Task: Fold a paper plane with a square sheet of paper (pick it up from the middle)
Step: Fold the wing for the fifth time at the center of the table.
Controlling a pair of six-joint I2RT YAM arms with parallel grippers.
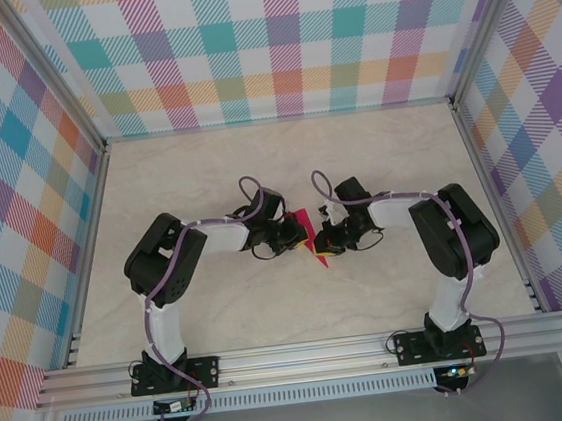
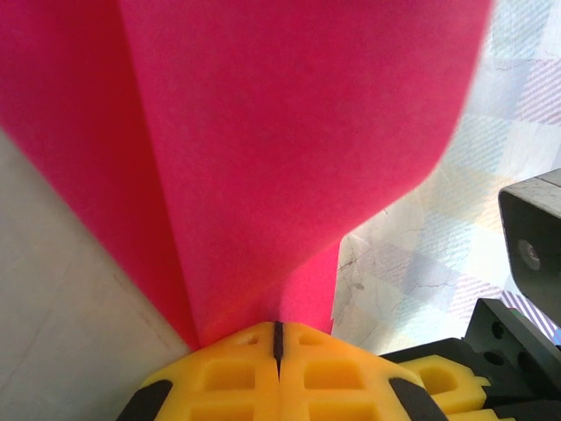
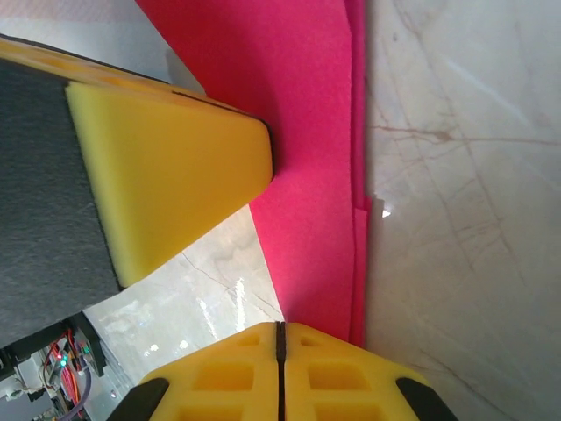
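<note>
While its yellow jaws sit pressed fully together, the left gripper (image 2: 278, 338) pinches the narrow end of the thin, creased magenta-pink paper sheet (image 2: 289, 132), which fans out from the fingertips. Facing it, the right gripper (image 3: 280, 338) is likewise shut, pressing along the same sheet's layered edge. From above, the paper sits between both grippers, over the middle of the pale marble-patterned table (image 1: 256, 163).

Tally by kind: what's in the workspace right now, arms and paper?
Pink paper sheet: 1, partly folded, held by the left gripper.
Robot arms: 2, with the left gripper shut on the sheet and the right gripper pressing along it.
Total: 3.
</note>
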